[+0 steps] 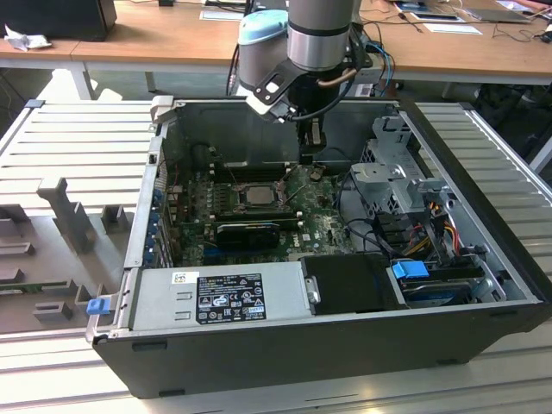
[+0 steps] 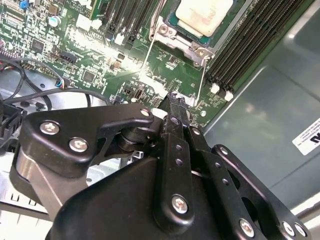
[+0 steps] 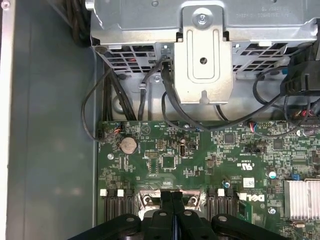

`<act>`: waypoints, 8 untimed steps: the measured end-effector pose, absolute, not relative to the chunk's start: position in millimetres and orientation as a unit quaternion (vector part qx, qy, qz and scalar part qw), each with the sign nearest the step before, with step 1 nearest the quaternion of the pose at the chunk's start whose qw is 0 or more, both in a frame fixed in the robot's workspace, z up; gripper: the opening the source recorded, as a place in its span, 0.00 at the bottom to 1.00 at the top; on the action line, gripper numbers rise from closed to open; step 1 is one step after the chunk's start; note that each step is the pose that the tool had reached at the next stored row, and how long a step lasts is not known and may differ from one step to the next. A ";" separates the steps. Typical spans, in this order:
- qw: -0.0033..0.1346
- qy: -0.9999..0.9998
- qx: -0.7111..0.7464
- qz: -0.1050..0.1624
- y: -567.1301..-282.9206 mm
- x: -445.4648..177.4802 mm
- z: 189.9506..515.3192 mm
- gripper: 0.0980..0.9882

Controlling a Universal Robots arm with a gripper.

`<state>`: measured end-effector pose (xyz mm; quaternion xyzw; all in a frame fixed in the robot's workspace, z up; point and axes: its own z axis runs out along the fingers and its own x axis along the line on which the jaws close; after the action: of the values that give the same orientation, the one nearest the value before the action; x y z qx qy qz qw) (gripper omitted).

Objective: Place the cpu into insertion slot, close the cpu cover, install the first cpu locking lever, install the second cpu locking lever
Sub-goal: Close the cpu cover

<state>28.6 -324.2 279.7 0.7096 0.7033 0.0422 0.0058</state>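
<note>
— Where is the gripper (image 1: 312, 160)?
— Upper middle of the exterior view, inside the open computer case (image 1: 241, 134). It hangs above the motherboard (image 1: 319, 216), just to the exterior view's right of the socket (image 1: 226, 197).
— And its jaws?
— Both wrist views show them pressed together, with nothing between.
— The cpu (image 1: 256, 196)?
— It sits in the socket, near the centre of the exterior view. In the second wrist view the cpu cover (image 2: 164, 31) lies flat around it, and two thin levers (image 2: 149, 55) stick out toward the fingertips.
</note>
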 end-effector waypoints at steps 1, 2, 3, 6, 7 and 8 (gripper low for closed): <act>0.006 0.703 0.710 0.042 -324.3 30.5 278.2 0.01; 0.006 0.703 0.710 0.042 -324.3 33.7 275.4 0.01; 0.006 0.703 0.709 0.042 -324.3 36.4 273.3 0.01; 0.006 0.707 0.706 0.042 -324.3 41.7 268.6 0.01; 0.006 0.709 0.704 0.042 -324.3 42.7 267.4 0.01; 0.005 0.711 0.702 0.042 -324.3 44.3 265.9 0.01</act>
<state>44.3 -324.3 265.9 0.7019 0.7111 0.0420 0.0053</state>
